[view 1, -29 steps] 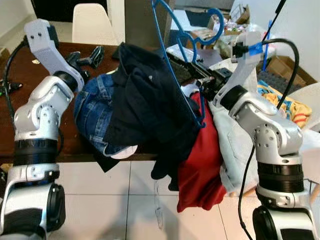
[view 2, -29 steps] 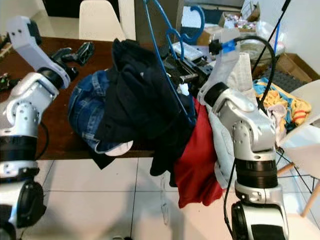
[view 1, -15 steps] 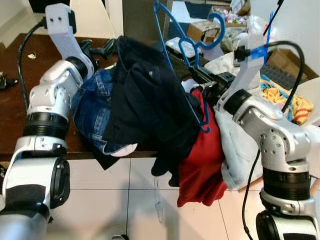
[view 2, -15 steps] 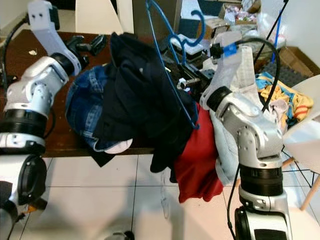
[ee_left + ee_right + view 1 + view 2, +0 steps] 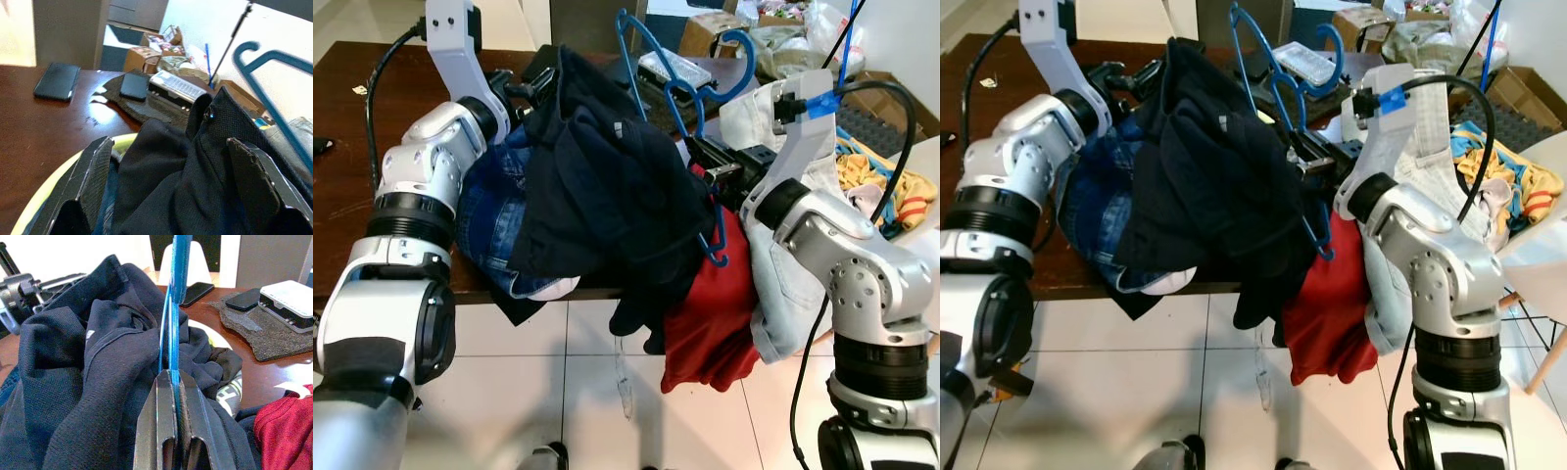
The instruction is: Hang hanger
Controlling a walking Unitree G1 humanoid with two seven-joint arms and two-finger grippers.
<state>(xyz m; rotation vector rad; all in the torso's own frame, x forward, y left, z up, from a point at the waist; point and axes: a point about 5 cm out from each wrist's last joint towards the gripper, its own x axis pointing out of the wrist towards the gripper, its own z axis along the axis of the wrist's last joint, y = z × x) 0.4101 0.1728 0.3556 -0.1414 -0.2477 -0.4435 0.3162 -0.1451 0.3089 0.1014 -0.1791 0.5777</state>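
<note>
I see my right gripper (image 5: 171,382) clamped on the blue hanger (image 5: 680,93), which rises just above its fingers, beside the dark garment (image 5: 607,186) piled on the table (image 5: 352,147). My left gripper (image 5: 166,181) stands open, its fingers on both sides of this garment. Its wrist view shows two phones (image 5: 57,81) further on the table; the head views show jeans (image 5: 489,225) and a red cloth (image 5: 710,304) under the pile.

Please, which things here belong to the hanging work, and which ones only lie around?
Belong to the work:
blue hanger, clamped in the right gripper
dark navy garment
left gripper, fingers apart over the garment

Only lying around:
jeans
red garment
two phones
white device
</note>
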